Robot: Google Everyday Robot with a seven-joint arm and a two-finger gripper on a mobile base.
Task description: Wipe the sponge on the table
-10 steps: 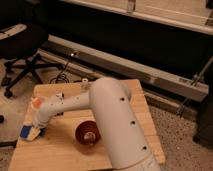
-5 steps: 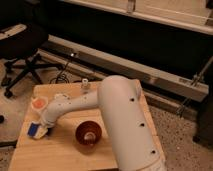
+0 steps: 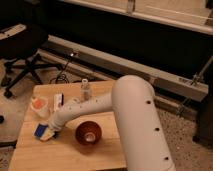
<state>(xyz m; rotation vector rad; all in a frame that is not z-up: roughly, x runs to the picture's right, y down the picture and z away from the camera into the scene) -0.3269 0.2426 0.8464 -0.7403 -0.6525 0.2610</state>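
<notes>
Sponge [image 3: 40, 130] met by gripper [image 3: 49, 131] on table [image 3: 62, 154], lower left; grip state cannot be told. Wiping judged in hand; pressed sideways stroke needed.

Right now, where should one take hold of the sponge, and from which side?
Probably across its narrow width, coming from above: the sponge stands on edge on the table, blue face sideways, so its broad faces offer a hold. The pincer is at its end nearest the bowl, which stands apart.

Matt wooden table [image 3: 67, 156], smooth pale claw [image 3: 49, 130] at sponge [image 3: 40, 131]
</notes>
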